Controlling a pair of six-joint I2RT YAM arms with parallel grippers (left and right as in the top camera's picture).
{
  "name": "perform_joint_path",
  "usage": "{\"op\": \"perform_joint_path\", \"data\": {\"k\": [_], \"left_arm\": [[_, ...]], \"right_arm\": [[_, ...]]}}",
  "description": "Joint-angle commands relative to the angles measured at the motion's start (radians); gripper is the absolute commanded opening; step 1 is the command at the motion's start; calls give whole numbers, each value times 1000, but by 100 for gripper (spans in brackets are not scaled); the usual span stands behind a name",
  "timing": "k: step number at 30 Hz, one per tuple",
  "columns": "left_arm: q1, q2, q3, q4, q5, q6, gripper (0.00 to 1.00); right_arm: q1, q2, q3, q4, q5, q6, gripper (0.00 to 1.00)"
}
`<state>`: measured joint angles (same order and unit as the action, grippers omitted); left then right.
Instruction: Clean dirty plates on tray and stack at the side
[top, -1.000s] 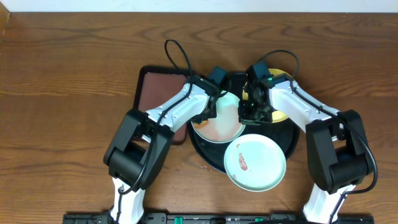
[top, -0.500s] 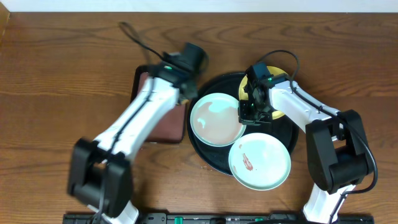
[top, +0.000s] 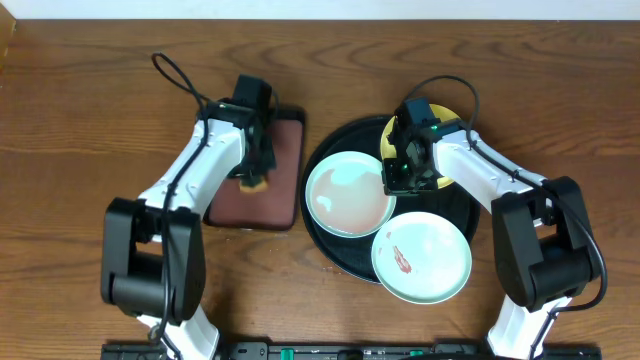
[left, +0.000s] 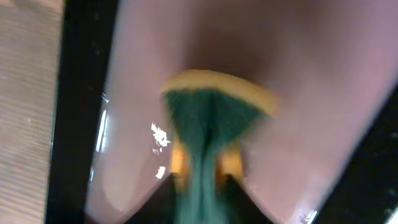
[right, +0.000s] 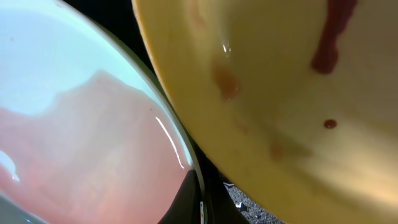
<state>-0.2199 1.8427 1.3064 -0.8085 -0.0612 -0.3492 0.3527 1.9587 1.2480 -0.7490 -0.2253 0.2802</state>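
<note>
Left pincer, having swung from black tray to brown tray, is pinching yellow-green sponge. Right pincer is pinching rim of mint plate, beside yellow plate.

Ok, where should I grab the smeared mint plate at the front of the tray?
Probably pinch the smeared mint plate by its near rim, coming from the robot's side: that edge overhangs the black tray, so a gripper can close over and under it.

Bright even light, glare on mint plate, left wrist view blurred, perhaps motion
</note>
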Motion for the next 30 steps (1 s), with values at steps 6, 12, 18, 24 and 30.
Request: {"op": "perform_joint_path", "data": {"k": [6,12,18,24,30], "left_arm": [[28,-142,97,-88,107,42,72],[46,-318,97,-135,126,42,75],[86,-546,97,-154,126,37,76],[93,-718,97,-154,126,31,76],[93,-833,97,-169,124,31,76]], "right_arm": [[0,-46,66,-11,38,-83,1],[11,-159,155,-5,97,-88,1],[63,-214,268,88,98,-103,1],[165,-192,269,308,113,-175,1],[280,-135,269,435,314,-303,1]]}}
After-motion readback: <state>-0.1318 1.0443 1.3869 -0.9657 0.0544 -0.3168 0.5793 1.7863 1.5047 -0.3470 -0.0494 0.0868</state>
